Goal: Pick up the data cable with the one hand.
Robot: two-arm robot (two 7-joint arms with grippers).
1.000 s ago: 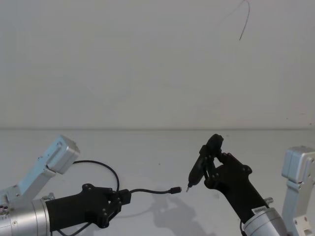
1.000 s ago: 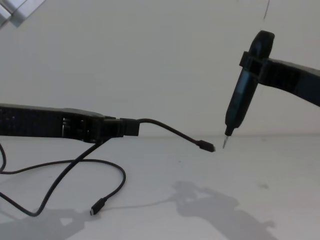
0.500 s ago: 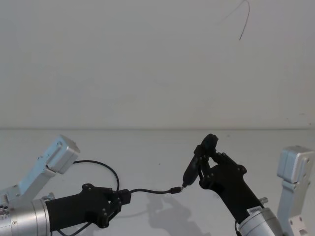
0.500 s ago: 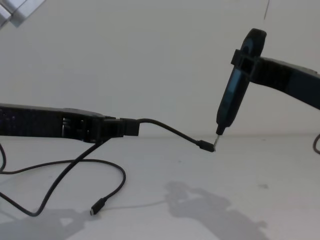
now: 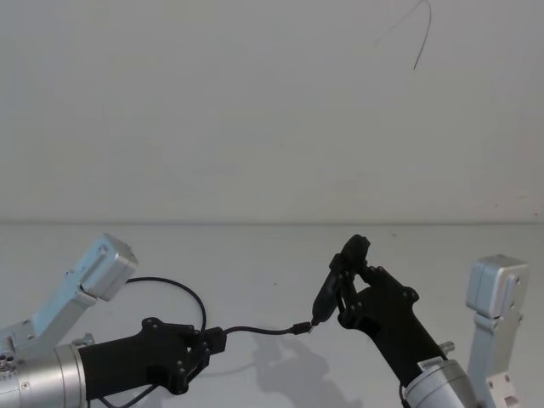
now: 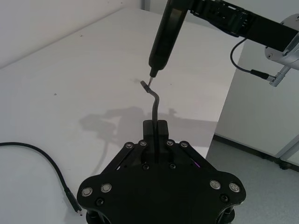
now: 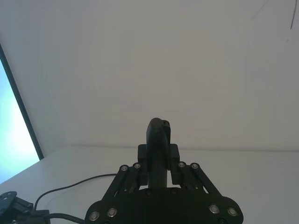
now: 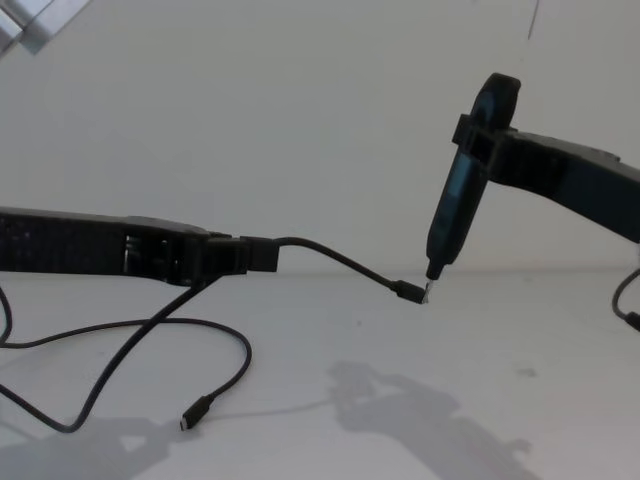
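Observation:
My left gripper (image 5: 205, 343) is shut on the data cable (image 5: 255, 331), a thin black cord, close to one end. That short end arches forward in the air to a slim plug (image 8: 407, 291). The rest of the data cable (image 8: 150, 325) loops down onto the table and ends in a second plug (image 8: 195, 411) lying flat. My right gripper (image 8: 482, 135) is shut on a black pen-shaped tool (image 8: 455, 215), held nearly upright. Its small metal tip sits right at the raised plug. In the left wrist view the tool (image 6: 163, 32) hangs just over the cable end (image 6: 155, 100).
The white table (image 5: 255, 255) runs back to a plain white wall. Its far edge (image 6: 223, 112) drops off beyond the tool in the left wrist view. A thin dark line (image 5: 422, 34) hangs high on the wall.
My right gripper has carried the pen-shaped tool left and slightly down, from a gap beside the raised plug to its tip meeting the plug. The left gripper and cable have stayed still.

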